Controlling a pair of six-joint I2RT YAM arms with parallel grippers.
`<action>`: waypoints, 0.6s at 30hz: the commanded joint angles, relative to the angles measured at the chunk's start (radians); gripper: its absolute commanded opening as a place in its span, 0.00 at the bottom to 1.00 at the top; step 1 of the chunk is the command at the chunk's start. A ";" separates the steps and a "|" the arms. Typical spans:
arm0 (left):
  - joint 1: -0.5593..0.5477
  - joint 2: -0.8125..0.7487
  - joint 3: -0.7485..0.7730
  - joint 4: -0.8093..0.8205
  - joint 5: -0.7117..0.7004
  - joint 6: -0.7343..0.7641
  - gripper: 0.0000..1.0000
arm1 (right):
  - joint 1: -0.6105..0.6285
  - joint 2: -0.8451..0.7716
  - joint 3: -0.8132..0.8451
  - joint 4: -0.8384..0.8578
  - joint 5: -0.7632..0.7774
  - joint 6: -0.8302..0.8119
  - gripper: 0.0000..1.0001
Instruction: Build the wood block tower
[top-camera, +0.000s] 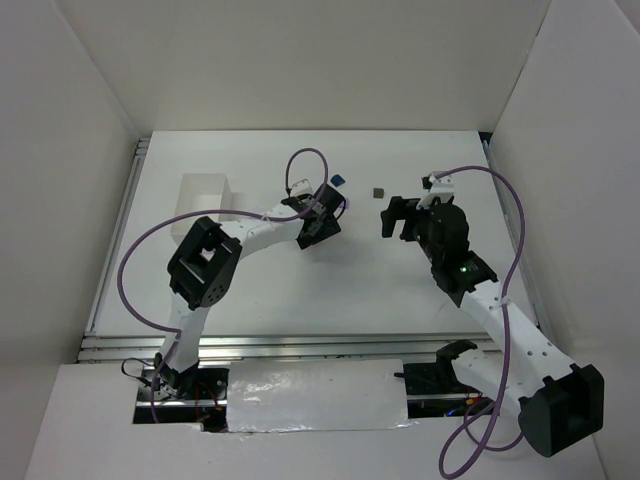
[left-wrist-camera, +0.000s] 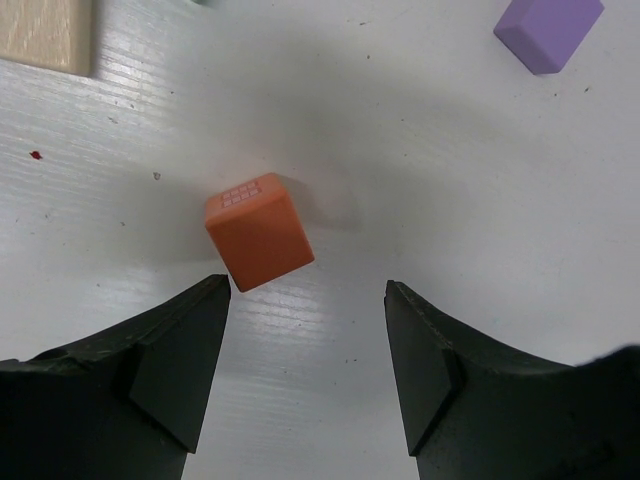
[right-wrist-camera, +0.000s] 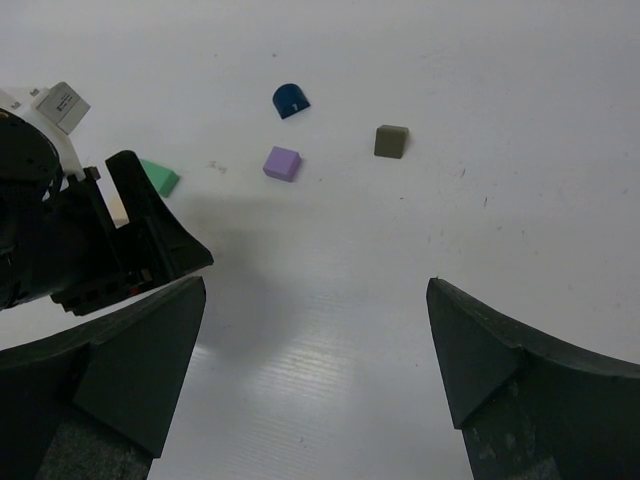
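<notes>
No wood block tower shows in these views; small blocks lie singly on the white table. An orange-red cube (left-wrist-camera: 258, 230) rests flat just beyond the left fingertip of my left gripper (left-wrist-camera: 306, 288), which is open with only bare table between its jaws. A purple cube (left-wrist-camera: 548, 30) sits farther off to its right, and a pale wood block (left-wrist-camera: 40, 35) to its far left. My right gripper (right-wrist-camera: 315, 285) is open and empty above bare table. Ahead of it lie a purple cube (right-wrist-camera: 282, 163), a dark blue block (right-wrist-camera: 291, 100), an olive-grey block (right-wrist-camera: 391, 141) and a green block (right-wrist-camera: 158, 177).
A larger white box (top-camera: 205, 195) stands at the back left of the table (top-camera: 330, 290). The two grippers (top-camera: 320, 215) (top-camera: 395, 218) hang close together near the table's middle. White walls enclose the table on three sides.
</notes>
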 joint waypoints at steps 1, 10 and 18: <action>-0.003 0.002 0.025 0.020 -0.039 -0.029 0.76 | -0.008 -0.031 -0.004 0.007 -0.001 -0.011 1.00; -0.003 0.020 0.061 0.026 -0.082 -0.027 0.77 | -0.006 -0.029 -0.003 0.000 -0.002 -0.011 1.00; -0.014 0.025 0.067 0.041 -0.066 -0.038 0.77 | -0.006 -0.034 -0.006 0.002 -0.001 -0.014 1.00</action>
